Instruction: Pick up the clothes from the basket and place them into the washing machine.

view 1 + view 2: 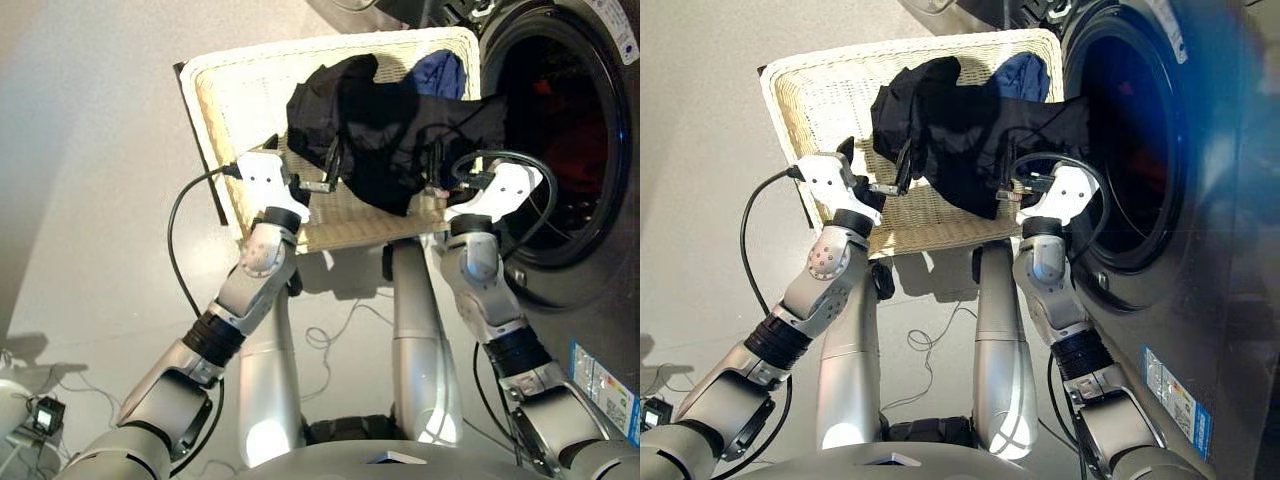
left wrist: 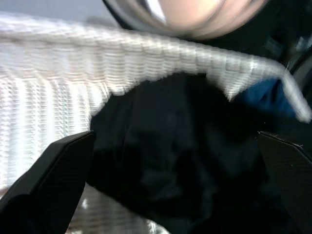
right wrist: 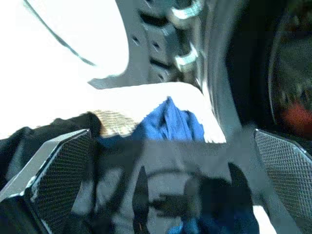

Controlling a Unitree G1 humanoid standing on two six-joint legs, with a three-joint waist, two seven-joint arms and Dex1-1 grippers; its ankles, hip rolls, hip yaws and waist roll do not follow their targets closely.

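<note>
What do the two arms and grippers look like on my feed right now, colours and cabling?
Both arms are silver-grey metal with black ribbed bands at the forearm joints and round grey wrist joints. The left gripper and right gripper each have a white housing and two black fingers with a fine mesh texture. A black cable loops from the left housing; another black cable arcs over the right one.

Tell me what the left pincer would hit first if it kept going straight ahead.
Most likely the black garment: it lies right between the open left pincer fingers, heaped in the wicker basket. Depth is hard to judge.
</note>
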